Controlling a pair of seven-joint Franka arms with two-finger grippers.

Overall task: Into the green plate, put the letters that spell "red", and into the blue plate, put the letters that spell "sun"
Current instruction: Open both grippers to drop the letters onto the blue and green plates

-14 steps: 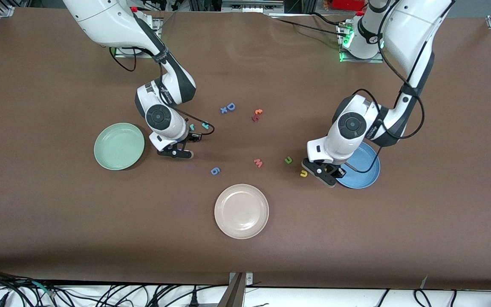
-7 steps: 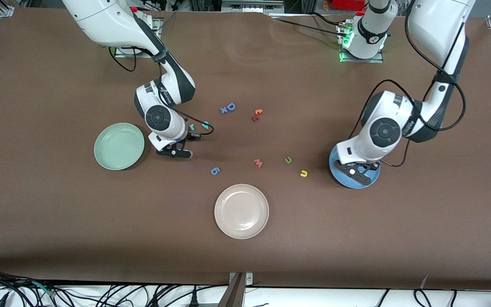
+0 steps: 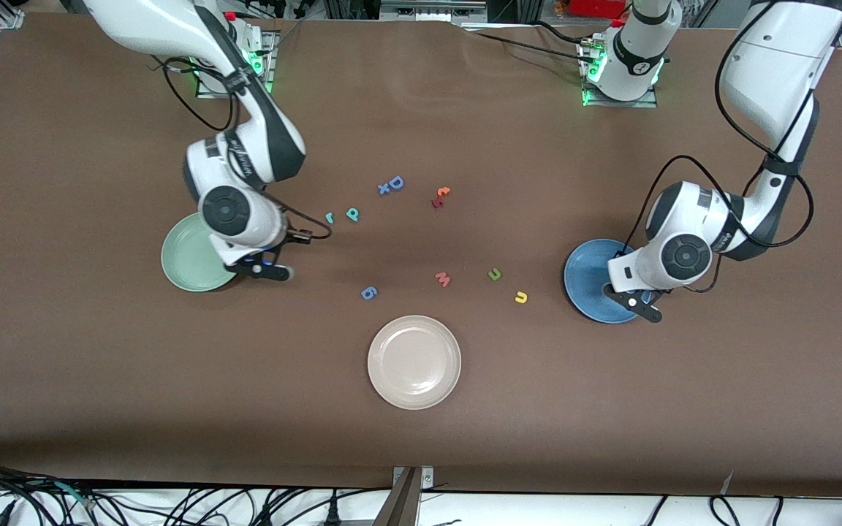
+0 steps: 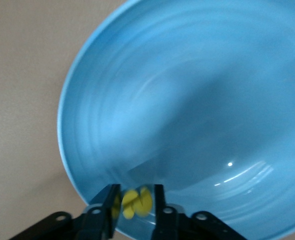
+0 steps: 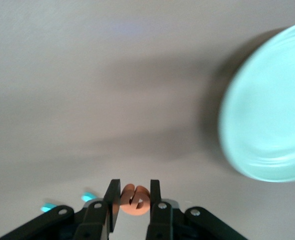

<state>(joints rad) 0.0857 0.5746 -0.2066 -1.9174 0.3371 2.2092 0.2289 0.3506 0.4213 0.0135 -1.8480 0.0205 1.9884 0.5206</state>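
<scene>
The right gripper point(image 3: 269, 272) pinches the orange "e" point(image 5: 135, 199) just beside the green plate's point(image 3: 187, 264) edge; next it must go over the plate and let go. The left gripper point(image 3: 644, 307) pinches the yellow "s" point(image 4: 136, 202) above the blue plate's point(image 3: 589, 281) rim, ready to drop it.

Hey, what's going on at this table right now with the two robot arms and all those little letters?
Two arms are sorting foam letters into plates. The left hand holds a yellow letter over the blue plate. The right hand grips the orange "e" by the green plate's rim. On the table lie the teal "r", teal "d", green "n" and yellow "u".
</scene>
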